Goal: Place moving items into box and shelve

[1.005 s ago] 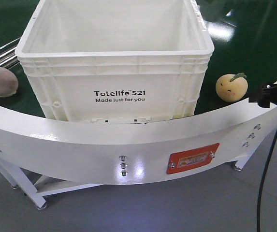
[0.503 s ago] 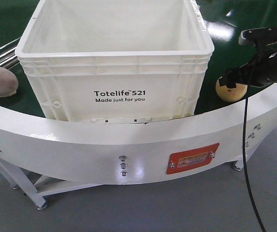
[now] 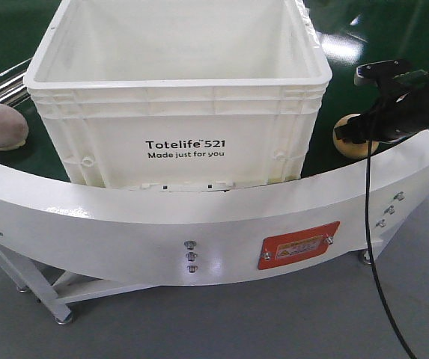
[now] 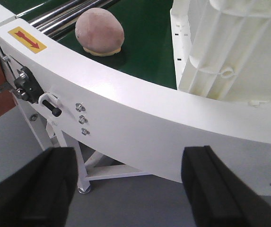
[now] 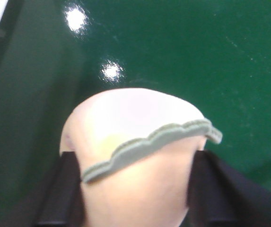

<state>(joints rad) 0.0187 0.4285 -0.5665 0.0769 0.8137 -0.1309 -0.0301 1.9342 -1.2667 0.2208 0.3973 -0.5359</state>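
White box (image 3: pixel 177 112) on green belt (image 3: pixel 412 37), right gripper (image 3: pixel 358 140) straddling yellow fruit (image 3: pixel 353 144) right of box, grip unclear, pink fruit (image 3: pixel 1 126) left of box, left gripper (image 4: pixel 130 182) spread wide, empty

Light is bright and even, coming from overhead: white glare spots sit on the green belt (image 5: pixel 182 52) near its far edge in the right wrist view, with a softer sheen on the white guard (image 3: pixel 199 217) and on the belt beside the box (image 3: pixel 177 90) in the front view. The yellow fruit (image 5: pixel 135 156) is washed out and blurred at close range, and its leaf is soft. In the left wrist view the left gripper (image 4: pixel 128 189) fingers are dark and out of focus, while the brown fruit (image 4: pixel 100 30) stays sharp, casting little shadow.
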